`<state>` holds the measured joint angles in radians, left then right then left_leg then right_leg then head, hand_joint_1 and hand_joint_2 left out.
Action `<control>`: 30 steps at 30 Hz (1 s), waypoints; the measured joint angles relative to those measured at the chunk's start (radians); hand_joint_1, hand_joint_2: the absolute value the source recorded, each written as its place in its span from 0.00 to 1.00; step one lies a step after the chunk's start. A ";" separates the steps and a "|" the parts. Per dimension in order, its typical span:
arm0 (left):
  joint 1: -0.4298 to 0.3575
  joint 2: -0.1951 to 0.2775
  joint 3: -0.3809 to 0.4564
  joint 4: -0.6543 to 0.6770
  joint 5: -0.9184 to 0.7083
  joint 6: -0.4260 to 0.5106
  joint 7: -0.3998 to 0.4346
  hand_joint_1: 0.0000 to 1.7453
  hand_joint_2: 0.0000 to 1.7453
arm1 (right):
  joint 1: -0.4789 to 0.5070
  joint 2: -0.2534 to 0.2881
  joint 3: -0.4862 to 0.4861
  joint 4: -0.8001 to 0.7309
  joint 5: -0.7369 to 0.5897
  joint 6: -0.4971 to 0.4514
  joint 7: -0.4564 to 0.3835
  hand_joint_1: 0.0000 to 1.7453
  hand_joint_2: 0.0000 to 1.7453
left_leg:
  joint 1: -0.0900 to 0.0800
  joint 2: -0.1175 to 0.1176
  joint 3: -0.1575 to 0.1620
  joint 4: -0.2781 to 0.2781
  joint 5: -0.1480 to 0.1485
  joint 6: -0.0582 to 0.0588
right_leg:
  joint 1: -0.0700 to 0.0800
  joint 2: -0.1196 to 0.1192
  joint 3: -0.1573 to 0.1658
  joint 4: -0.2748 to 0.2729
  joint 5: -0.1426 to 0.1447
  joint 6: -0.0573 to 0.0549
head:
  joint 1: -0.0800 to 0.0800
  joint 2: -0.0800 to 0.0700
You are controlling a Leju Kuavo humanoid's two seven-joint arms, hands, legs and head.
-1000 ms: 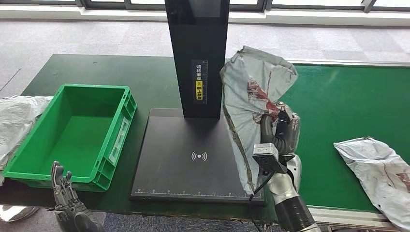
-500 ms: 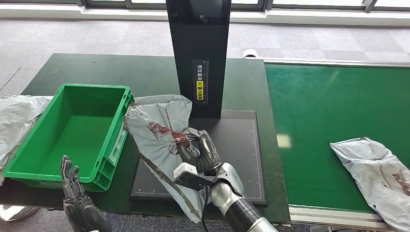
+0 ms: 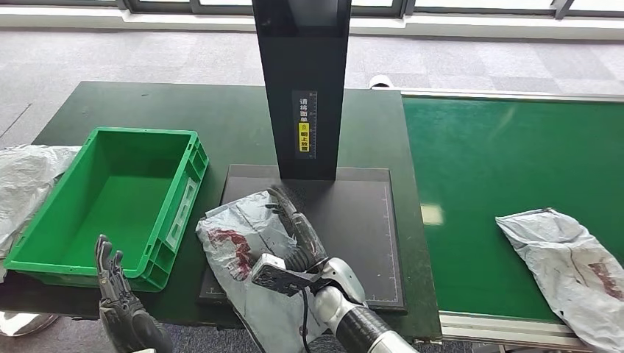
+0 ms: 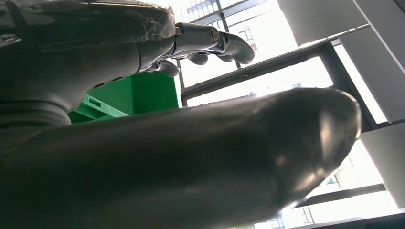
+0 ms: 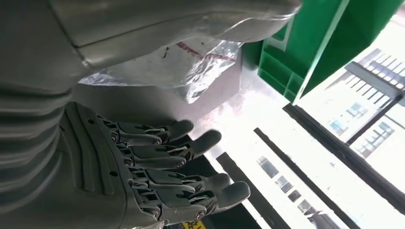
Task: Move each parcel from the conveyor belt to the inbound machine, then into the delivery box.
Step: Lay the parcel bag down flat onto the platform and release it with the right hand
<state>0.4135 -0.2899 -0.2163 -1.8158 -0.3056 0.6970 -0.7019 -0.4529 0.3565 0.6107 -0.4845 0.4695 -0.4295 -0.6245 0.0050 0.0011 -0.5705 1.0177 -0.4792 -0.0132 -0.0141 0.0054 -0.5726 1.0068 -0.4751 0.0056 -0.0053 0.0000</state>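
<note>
Matte black platform (image 3: 353, 220), crinkled parcel (image 3: 243, 243)

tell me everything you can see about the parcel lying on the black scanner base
The parcel is a grey, crinkled plastic mailer bag with dark red print on its face. It looks soft and limp, lying flat and rumpled on the front left part of the inbound machine's black base, overhanging its left and front edges, close to the green delivery box. The right hand lies on its right side with fingers stretched out, apparently not gripping. The right wrist view shows its shiny, wrinkled film.
</note>
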 joint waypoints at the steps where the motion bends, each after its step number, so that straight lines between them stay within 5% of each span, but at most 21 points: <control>1: 0.000 0.000 0.000 0.000 0.000 0.000 0.000 0.00 0.00 | -0.002 0.000 0.000 0.004 0.002 -0.009 0.010 0.00 0.00 | 0.000 0.000 0.000 0.000 0.000 0.000 | 0.000 0.000 0.000 0.000 0.000 0.000 | 0.000 0.000; 12: -0.001 0.000 0.002 0.002 -0.015 0.000 0.000 0.00 0.00 | -0.015 -0.018 -0.035 0.010 0.009 -0.100 0.061 0.00 0.00 | 0.000 0.000 0.000 0.000 0.000 0.000 | 0.000 0.000 0.000 0.000 0.000 0.000 | 0.000 0.000; 24: -0.004 0.000 0.002 0.006 -0.053 0.000 0.000 0.00 0.00 | 0.018 -0.035 -0.092 -0.073 0.009 -0.097 0.009 0.00 0.00 | 0.000 0.000 0.000 0.000 0.000 0.000 | 0.000 0.000 -0.001 0.000 0.000 0.000 | 0.000 0.000; 30: -0.015 0.001 0.007 0.024 -0.110 0.000 0.000 0.00 0.00 | 0.075 -0.058 -0.127 -0.226 -0.069 -0.020 -0.071 0.00 0.00 | 0.000 0.000 0.000 0.000 0.000 0.000 | 0.000 0.000 0.000 0.000 0.000 0.000 | 0.000 0.000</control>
<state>0.3988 -0.2892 -0.2092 -1.7923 -0.4152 0.6970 -0.7017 -0.3780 0.2981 0.4835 -0.7107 0.4010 -0.4498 -0.6954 0.0047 0.0010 -0.5705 1.0179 -0.4792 -0.0131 -0.0146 0.0053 -0.5730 1.0068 -0.4752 0.0056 -0.0053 0.0000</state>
